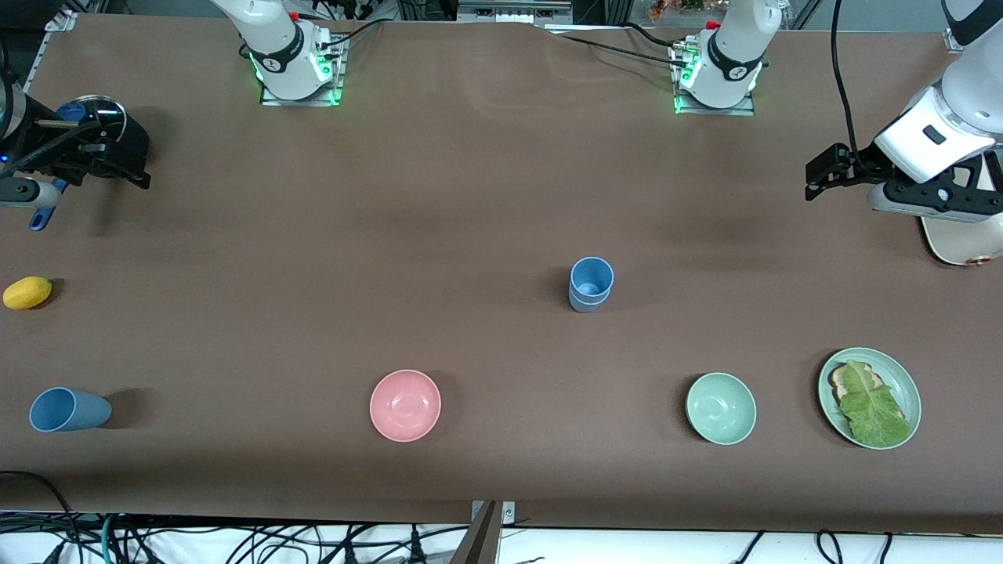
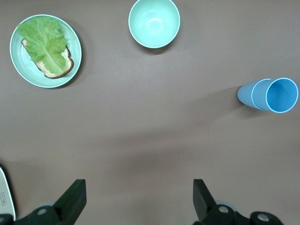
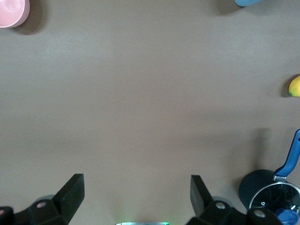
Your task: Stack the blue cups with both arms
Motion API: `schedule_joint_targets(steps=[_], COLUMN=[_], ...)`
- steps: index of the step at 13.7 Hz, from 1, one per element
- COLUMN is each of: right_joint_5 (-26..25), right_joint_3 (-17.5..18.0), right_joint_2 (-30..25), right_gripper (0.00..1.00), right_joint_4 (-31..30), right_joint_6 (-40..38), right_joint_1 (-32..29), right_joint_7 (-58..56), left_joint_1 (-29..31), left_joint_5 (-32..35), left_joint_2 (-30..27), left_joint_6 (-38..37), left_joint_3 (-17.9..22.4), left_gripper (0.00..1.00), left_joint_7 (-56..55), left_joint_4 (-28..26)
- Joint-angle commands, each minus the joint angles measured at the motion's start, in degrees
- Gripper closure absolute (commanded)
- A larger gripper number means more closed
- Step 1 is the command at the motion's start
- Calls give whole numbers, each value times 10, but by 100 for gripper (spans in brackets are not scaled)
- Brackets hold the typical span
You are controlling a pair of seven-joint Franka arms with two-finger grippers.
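Note:
A blue cup (image 1: 592,283) stands upright near the table's middle, with what looks like a second one nested in it; it also shows in the left wrist view (image 2: 268,95). Another blue cup (image 1: 69,410) stands upright toward the right arm's end, near the front camera, and its edge shows in the right wrist view (image 3: 248,2). My left gripper (image 1: 827,168) (image 2: 139,197) hangs open and empty over the left arm's end of the table. Over the right arm's end hangs my right gripper (image 1: 125,160) (image 3: 137,194), also open and empty.
A pink bowl (image 1: 405,405), a green bowl (image 1: 721,408) and a green plate (image 1: 909,392) with bread and lettuce lie nearer the front camera. A lemon (image 1: 27,292) and a lidded pan with a blue handle (image 3: 276,192) sit by the right gripper. A white board (image 1: 964,239) lies under the left gripper.

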Motion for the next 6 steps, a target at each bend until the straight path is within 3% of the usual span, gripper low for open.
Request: schedule_joint_targets(steps=[1, 6], right_joint_5=[4, 5], right_joint_3=[2, 2], right_joint_2=[7, 7], right_gripper=[0, 0], right_joint_4=[15, 15], right_joint_6=[-4, -6], right_joint_1=[-3, -4], right_joint_7=[-4, -7], left_joint_1=[2, 2], left_joint_5=[-5, -5], left_joint_2=[-10, -10], left_joint_6=[2, 2], left_joint_3=[-2, -2], left_gripper=[0, 0], left_joint_7=[-3, -3], left_joint_4=[-7, -7])
